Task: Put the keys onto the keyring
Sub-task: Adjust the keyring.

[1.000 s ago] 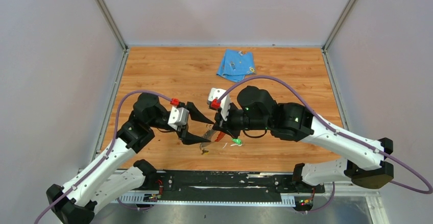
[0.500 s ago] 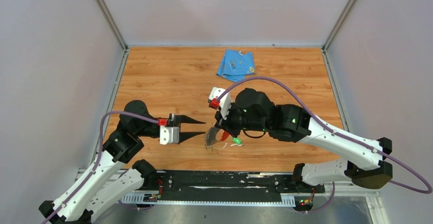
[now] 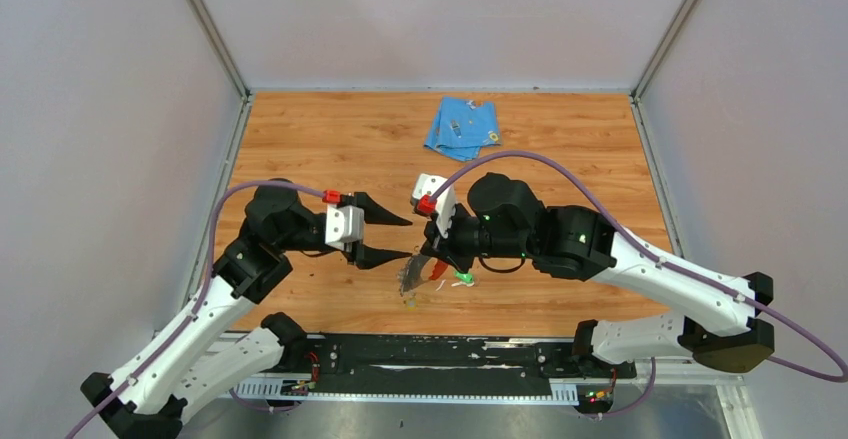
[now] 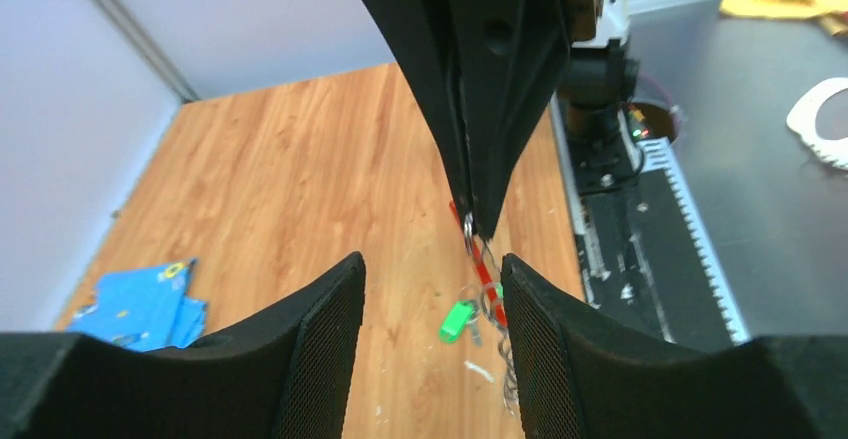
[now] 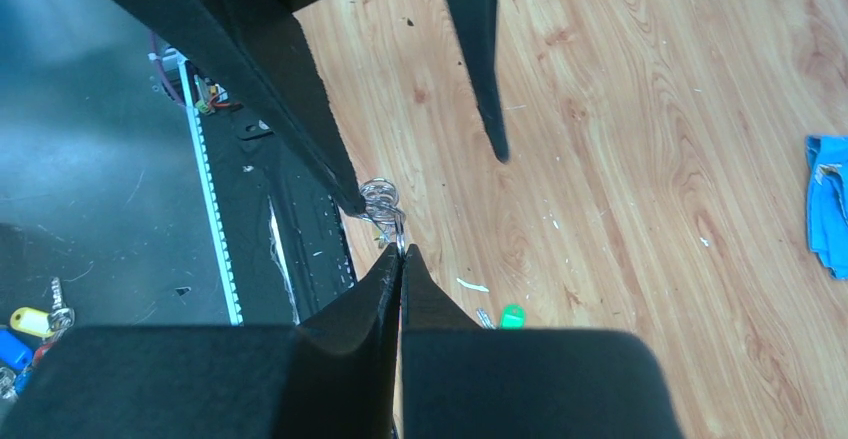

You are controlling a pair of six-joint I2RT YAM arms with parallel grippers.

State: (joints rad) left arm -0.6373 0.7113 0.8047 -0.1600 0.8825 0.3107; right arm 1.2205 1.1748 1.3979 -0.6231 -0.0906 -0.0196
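Note:
My right gripper [image 3: 427, 255] is shut on the top ring [image 5: 382, 199] of the keyring [image 3: 413, 275], a silvery piece with a red strip [image 4: 486, 271] that hangs from its fingertips [image 5: 400, 259] well above the floor. The green key [image 3: 462, 279] lies on the wood beside the keyring; it also shows in the left wrist view [image 4: 457, 321] and the right wrist view [image 5: 511, 316]. A tiny yellowish speck [image 3: 408, 302] lies below the keyring; too small to tell if it is the yellow key. My left gripper [image 3: 408, 239] is open and empty, its tips just left of the keyring [image 4: 468, 227].
A folded blue cloth [image 3: 462, 127] lies at the back of the wooden floor. The black base rail [image 3: 430, 354] runs along the near edge, close below the keyring. Grey walls close in the left and right sides.
My left gripper pulled back to the left, then came back right and up toward the keyring, still open. My right gripper has stayed shut on the keyring, nearly in place.

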